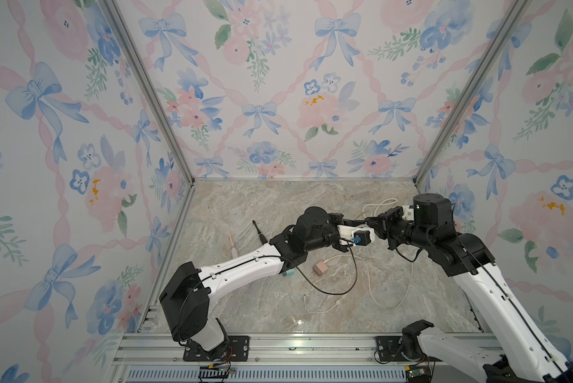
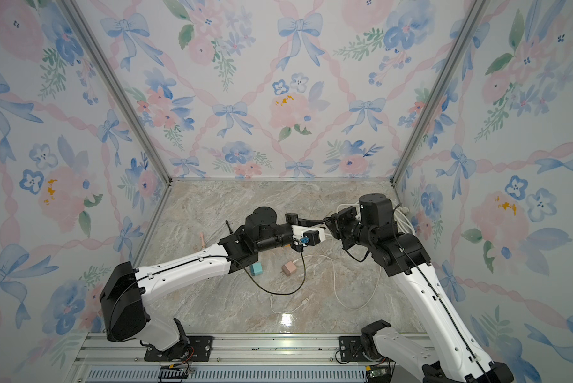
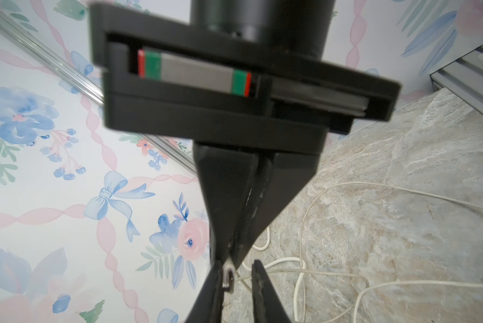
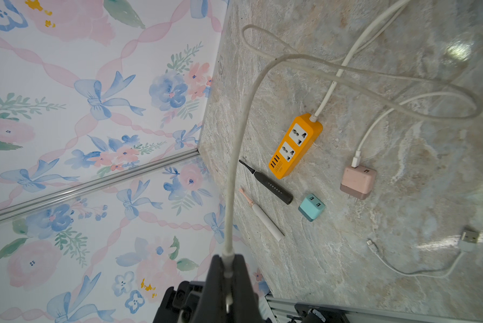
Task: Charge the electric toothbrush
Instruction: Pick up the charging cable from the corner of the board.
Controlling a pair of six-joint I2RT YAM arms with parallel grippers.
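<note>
The right gripper [image 4: 228, 261] is clamped tight on a white cable [image 4: 241, 125] just behind its end. The cable rises from the fingertips and loops away across the table among other cords. From the left wrist, the small connector [image 3: 228, 276] at that end pokes out of the right gripper's tips and sits between the fingers of the left gripper [image 3: 237, 268]. Those jaws stand a little apart: one finger [image 3: 213, 285] lies against the connector and a clear gap shows on the other side, though the close blur makes it hard to say whether that finger presses or only brushes. In both top views the two grippers meet tip to tip above the table

The black electric toothbrush [image 4: 268, 183] lies flat near the left wall, touched by neither gripper, with a white-and-pink toothbrush [image 4: 261, 216] just beside it. An orange power strip [image 4: 296, 145] lies near the black brush's head and a teal charger cube [image 4: 311, 207] near its base. A pink charger cube [image 4: 357, 181] has a white USB plug in it, and a short white cable [image 4: 469, 239] lies loose nearby

The marble-look tabletop [image 1: 245, 205] is walled in by floral wallpaper [image 1: 278, 83] with blue bows and pink ribbons, and aluminium rails run up the corners. Print beside the strip's USB ports is too small to read
</note>
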